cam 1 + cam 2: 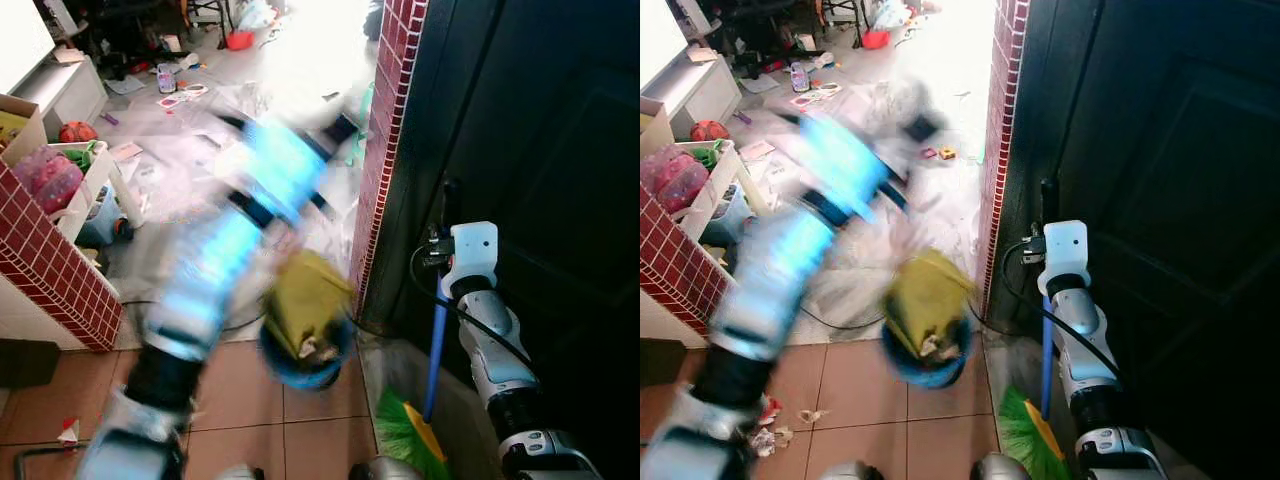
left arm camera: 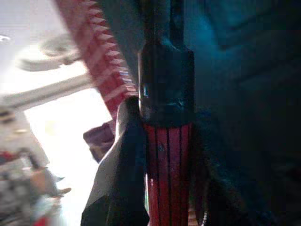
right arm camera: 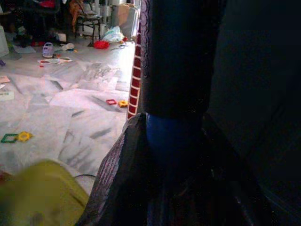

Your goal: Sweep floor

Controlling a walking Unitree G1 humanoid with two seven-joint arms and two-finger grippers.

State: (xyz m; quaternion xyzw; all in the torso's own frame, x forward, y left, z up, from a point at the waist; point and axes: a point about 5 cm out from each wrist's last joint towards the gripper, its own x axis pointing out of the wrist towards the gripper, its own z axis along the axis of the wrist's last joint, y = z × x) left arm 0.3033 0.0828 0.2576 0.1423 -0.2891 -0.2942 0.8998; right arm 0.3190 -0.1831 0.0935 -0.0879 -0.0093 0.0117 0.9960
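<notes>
Yellow dustpan (image 1: 300, 345) swings blurred at 6 o'clock, left gripper (image 2: 164, 155) clamped on its handle; litter may spill. Your right gripper (image 3: 171, 141) clamps the broom (image 1: 436, 345).

A cluttered room opening past a brick pillar, with strong daylight at the far end.

We stand on terracotta floor tiles (image 1: 250, 385) that give way to a pale marbled floor (image 3: 56, 108) strewn with small toys and papers. A red brick pillar (image 1: 385, 130) rises just beside a dark door (image 1: 540, 150) on our right. On our left we see a low red brick wall (image 1: 55, 270), with white shelves (image 1: 95, 175) of bright clutter behind it. Glare (image 1: 320, 40) washes out the far floor, where chair legs (image 3: 89, 23) stand.
</notes>
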